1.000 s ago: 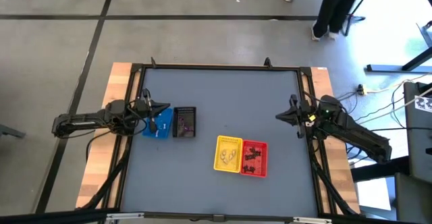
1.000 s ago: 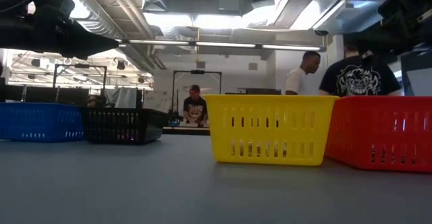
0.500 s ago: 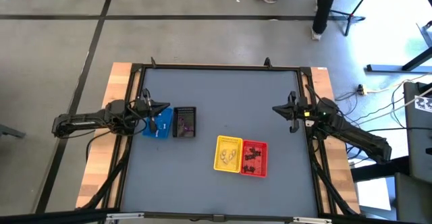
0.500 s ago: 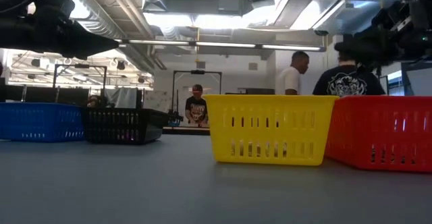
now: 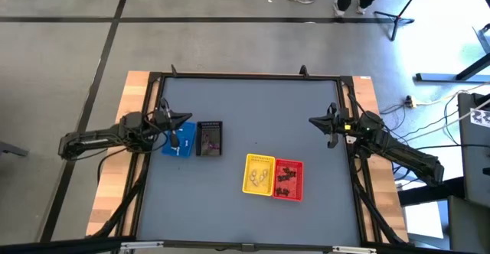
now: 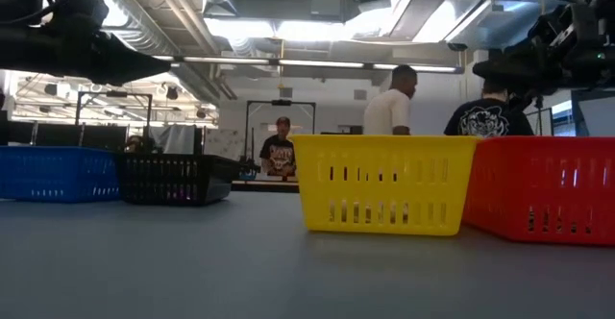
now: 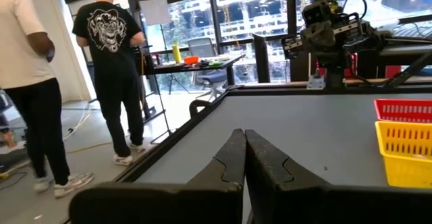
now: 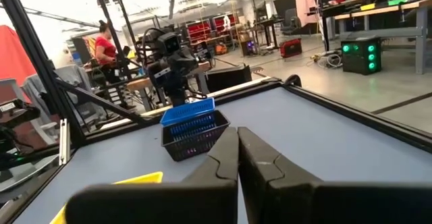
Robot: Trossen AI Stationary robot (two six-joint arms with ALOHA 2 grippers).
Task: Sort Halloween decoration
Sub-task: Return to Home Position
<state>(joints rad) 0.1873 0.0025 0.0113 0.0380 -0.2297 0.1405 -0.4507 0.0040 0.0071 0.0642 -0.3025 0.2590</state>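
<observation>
Four small mesh baskets stand on the grey table: blue [image 5: 178, 140] and black [image 5: 209, 138] at the left, yellow [image 5: 259, 174] and red [image 5: 289, 180] near the middle. Tiny trinkets lie inside them: pale ones in the yellow basket [image 5: 259, 177], dark ones in the red [image 5: 287, 177], purplish ones in the black [image 5: 210, 140]. My left gripper [image 5: 188, 121] is shut and empty above the blue basket's far side. My right gripper [image 5: 312, 122] is shut and empty at the table's right side, clear of the baskets.
The table has a raised black frame [image 5: 245, 76] around it. People stand in the room beyond the table [image 6: 389, 98], and two show in the left wrist view [image 7: 111, 75]. Bare table surface lies between the two pairs of baskets [image 5: 253, 116].
My right gripper has moved a little toward the table's left and far edge, still shut. People beyond the table have walked.
</observation>
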